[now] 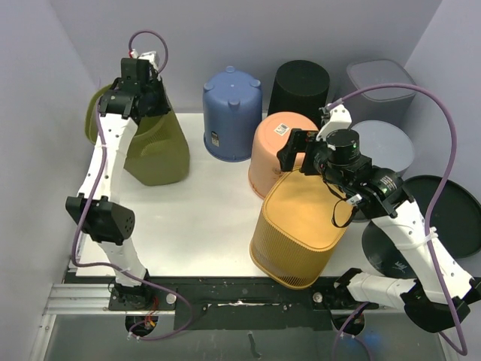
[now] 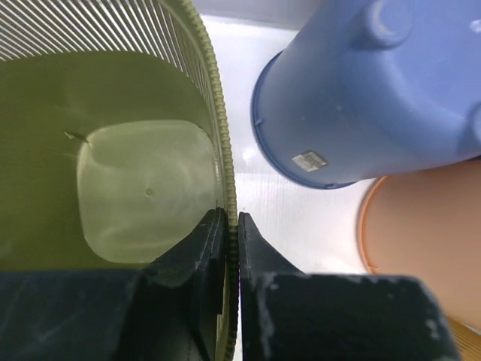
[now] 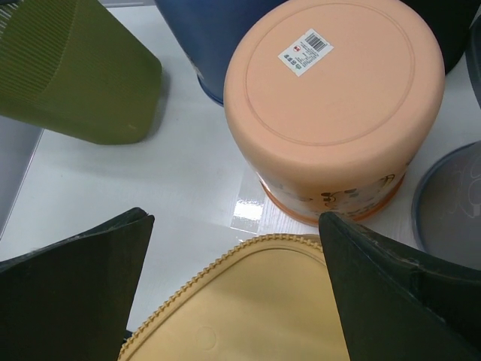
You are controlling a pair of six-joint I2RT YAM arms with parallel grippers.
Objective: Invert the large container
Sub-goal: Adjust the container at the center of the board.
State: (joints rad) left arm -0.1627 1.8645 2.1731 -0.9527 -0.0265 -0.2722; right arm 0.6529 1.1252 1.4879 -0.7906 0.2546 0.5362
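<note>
The large container (image 1: 159, 147) is an olive-green ribbed bin at the table's back left, mouth facing up. My left gripper (image 1: 145, 81) is at its top edge, shut on the rim. In the left wrist view the rim (image 2: 221, 128) runs between the closed jaws of the left gripper (image 2: 231, 219), one finger inside the bin (image 2: 143, 180) and one outside. My right gripper (image 1: 294, 150) stands open over the base of an upside-down yellow bin (image 1: 299, 226). In the right wrist view that gripper (image 3: 237, 222) has nothing between its fingers.
An upside-down blue bucket (image 1: 231, 113) stands next to the green bin, with an upside-down peach bucket (image 1: 276, 143) to its right. A black bin (image 1: 299, 89), a grey tub (image 1: 379, 84), a grey bucket (image 1: 389, 143) and a black bucket (image 1: 451, 214) fill the back right.
</note>
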